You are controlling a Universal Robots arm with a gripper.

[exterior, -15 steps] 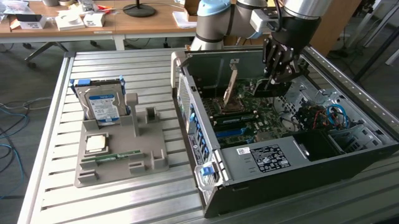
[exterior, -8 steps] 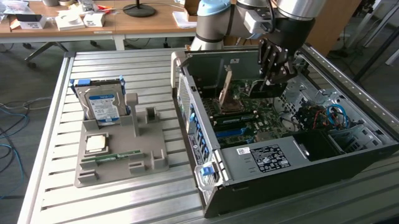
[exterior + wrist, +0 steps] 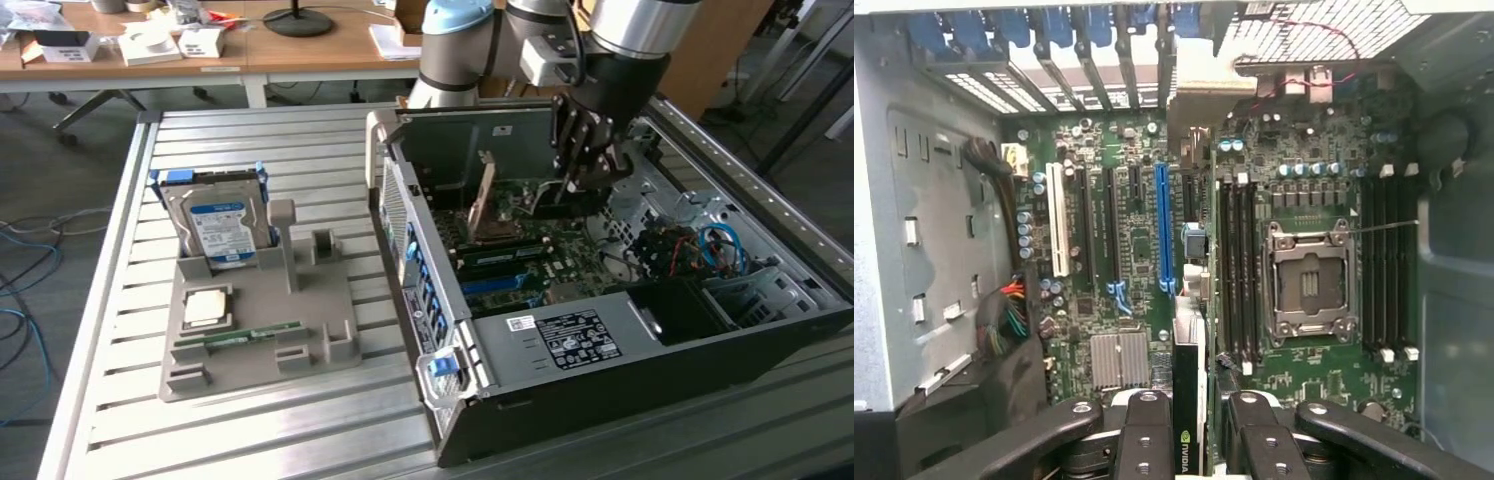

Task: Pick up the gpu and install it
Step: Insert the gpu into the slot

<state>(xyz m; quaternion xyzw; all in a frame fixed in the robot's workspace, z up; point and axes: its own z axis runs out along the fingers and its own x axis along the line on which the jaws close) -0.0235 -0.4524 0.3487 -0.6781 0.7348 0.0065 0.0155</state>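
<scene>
We see the gripper [image 3: 585,172] [image 3: 1199,432] reaching down inside the open computer case [image 3: 641,330], its fingers [image 3: 1148,432] drawn partway together and pinching the gpu [image 3: 1188,395] from both sides. In the wrist view the card stands edge-on between the pads (a small green logo shows on its near end). It runs across the motherboard [image 3: 1124,250] between the long blue slot [image 3: 1164,230] and the black memory slots [image 3: 1239,270], close beside the blue one. We cannot tell whether its lower edge touches the board. The empty processor socket [image 3: 1309,280] lies farther off. Outside the case, on the slatted table [image 3: 120,300], a grey tray [image 3: 314,340] carries a hard drive [image 3: 220,225] and a memory stick [image 3: 240,338].
</scene>
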